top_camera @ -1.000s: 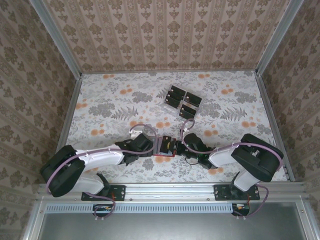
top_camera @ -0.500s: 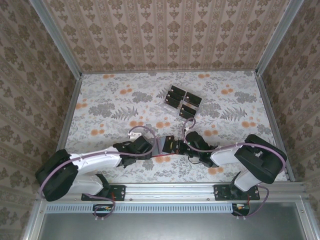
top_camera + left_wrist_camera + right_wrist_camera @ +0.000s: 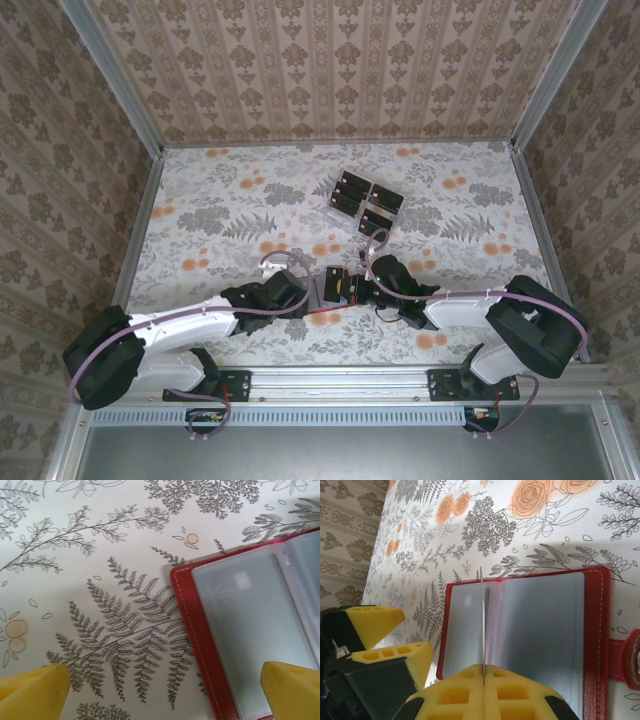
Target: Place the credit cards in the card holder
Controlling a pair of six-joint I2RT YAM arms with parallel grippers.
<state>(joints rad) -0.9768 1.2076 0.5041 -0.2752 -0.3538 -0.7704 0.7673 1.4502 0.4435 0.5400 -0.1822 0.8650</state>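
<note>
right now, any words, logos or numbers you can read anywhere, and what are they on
No readable text anywhere in these views.
Credit cards: small pale marks, too small to read.
Held credit card: seen edge-on up close, face too small to read from above.
Card holder: pale patch behind one pocket, blurred, no letters visible.

The card holder (image 3: pixel 322 297) sits on the table (image 3: pixel 220 220) between the left gripper (image 3: pixel 300 297) and right gripper (image 3: pixel 358 290), one credit card (image 3: pixel 482 620) held face up over its middle, tray (image 3: pixel 327 206) well behind.
</note>
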